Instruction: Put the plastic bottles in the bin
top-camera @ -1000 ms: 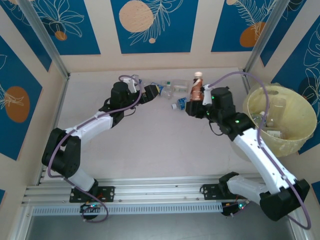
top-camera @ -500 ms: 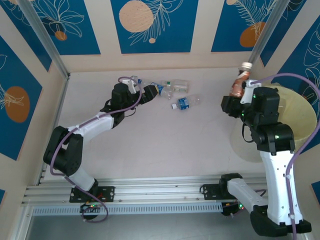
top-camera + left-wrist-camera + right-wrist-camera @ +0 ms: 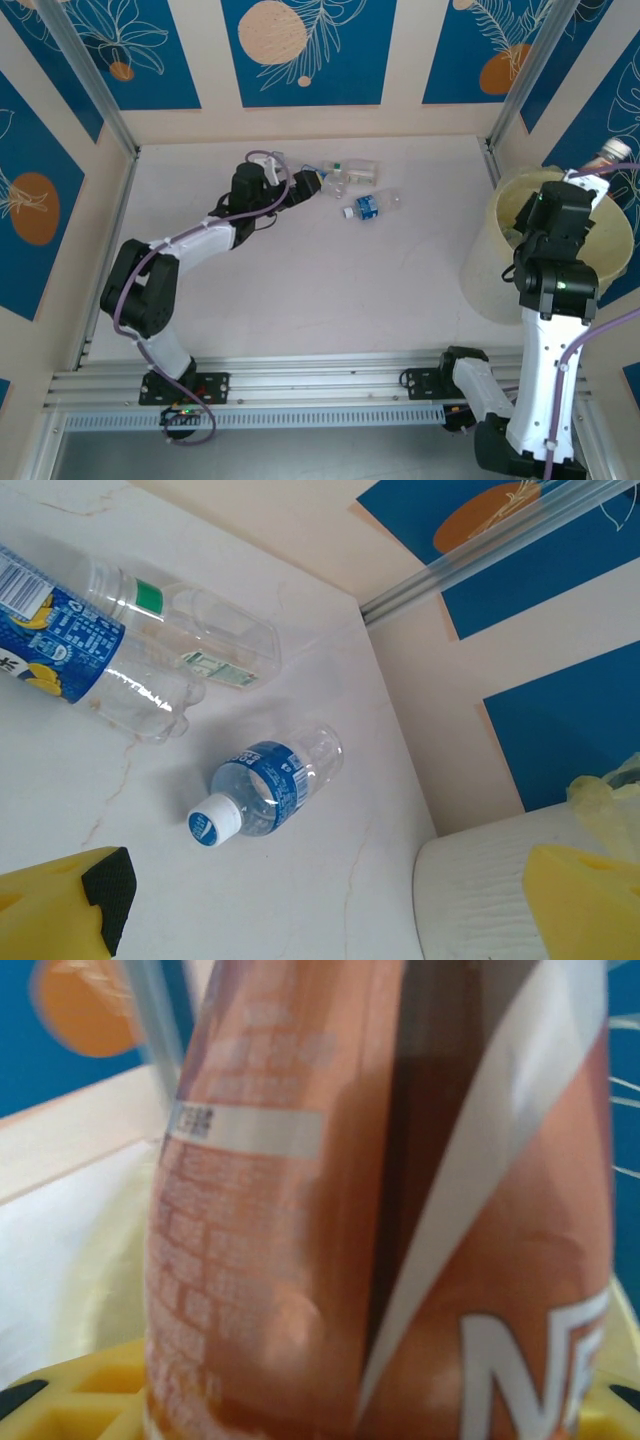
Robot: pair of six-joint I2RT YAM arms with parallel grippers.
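Note:
Three plastic bottles lie at the back of the table: one with a blue and yellow label, a clear one with a green mark, and a small blue-labelled one with a white cap. My left gripper is open just left of them, with nothing between its yellow fingers. My right gripper is shut on a red-brown labelled bottle, held upright over the far side of the bin.
The bin stands against the right wall, lined with a yellowish bag, and several clear bottles lie inside it. An aluminium post rises at the back right corner. Walls close off the back and both sides.
My right arm has swung from the middle of the table to above the bin, carrying the red-brown bottle. My left gripper has barely moved beside the lying bottles, still open.

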